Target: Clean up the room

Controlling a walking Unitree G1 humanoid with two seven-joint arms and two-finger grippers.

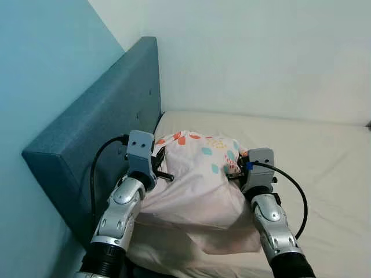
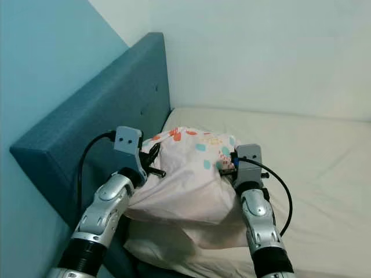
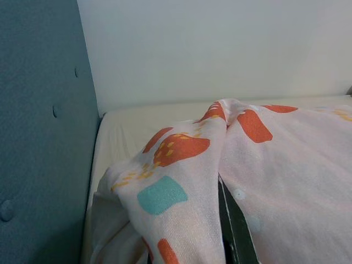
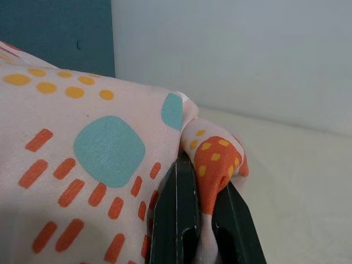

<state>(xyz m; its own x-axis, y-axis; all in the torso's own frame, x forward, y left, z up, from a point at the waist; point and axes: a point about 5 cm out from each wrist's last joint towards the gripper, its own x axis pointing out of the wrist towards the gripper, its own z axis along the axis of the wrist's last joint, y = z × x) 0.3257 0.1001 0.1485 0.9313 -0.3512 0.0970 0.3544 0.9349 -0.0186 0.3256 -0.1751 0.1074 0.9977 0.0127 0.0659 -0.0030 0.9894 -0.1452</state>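
- Left eye view: a pink pillow [image 1: 197,185] printed with orange and teal shapes is held up over the head end of the bed [image 1: 324,168], close against the teal padded headboard [image 1: 98,145]. The left gripper [image 1: 159,165] grips the pillow's left edge and the right gripper [image 1: 235,168] its right edge — the lower part of the pillow sags onto the cream sheet between the two silver arms. A pale wall [image 1: 261,52] rises behind the bed.
- Right eye view: the same hold; the black fingers [image 2: 152,159] of the left gripper lie on the fabric next to the headboard, and black cables loop from both wrists.
- Left wrist view: folds of the pillowcase [image 3: 181,181] bunch over a black finger [image 3: 234,225], which is mostly buried in cloth, so the left fingers are closed on the pillow's edge. The button-tufted headboard stands alongside.
- Right wrist view: the two black fingers [image 4: 176,214] are pressed together with a fold of the patterned fabric [image 4: 217,165] pinched between them — a corner of the pillow.
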